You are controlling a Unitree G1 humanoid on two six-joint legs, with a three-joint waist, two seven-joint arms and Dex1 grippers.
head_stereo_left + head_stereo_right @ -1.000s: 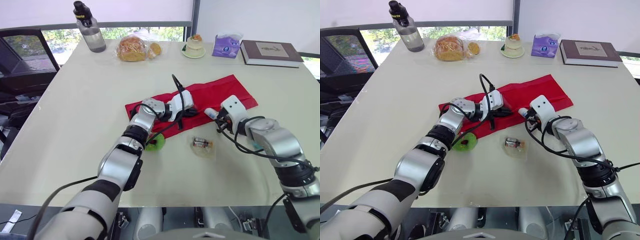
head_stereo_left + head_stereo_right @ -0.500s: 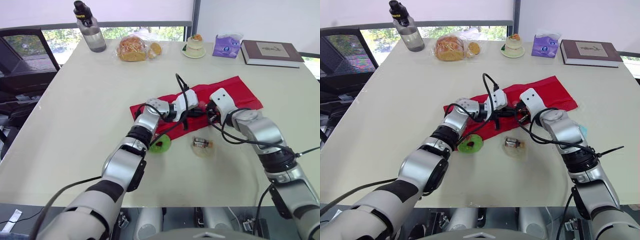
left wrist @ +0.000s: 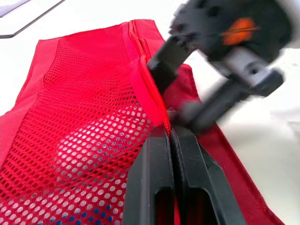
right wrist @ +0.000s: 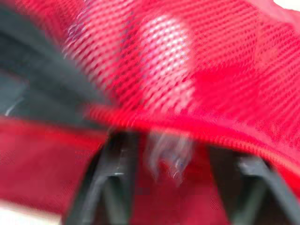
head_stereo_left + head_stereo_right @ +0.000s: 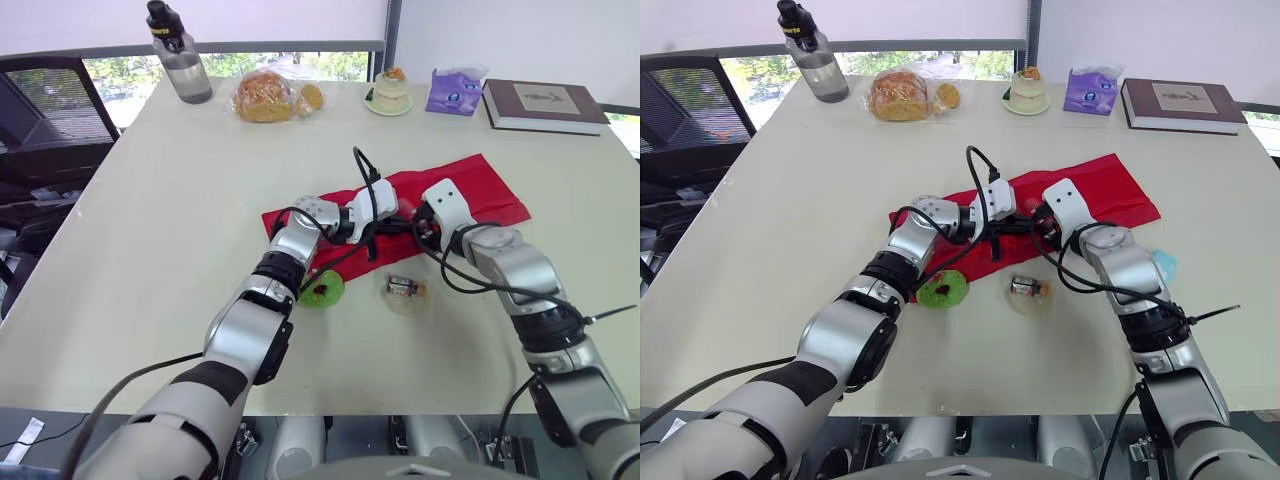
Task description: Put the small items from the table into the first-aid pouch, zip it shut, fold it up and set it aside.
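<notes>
Left end effector is clenched on the zipper lip of the red mesh first-aid pouch, with the right end effector spread open just beside it at the mouth, so if that thin pinch slips the opening probably flops shut.

One pouch, one bottle, one book
</notes>
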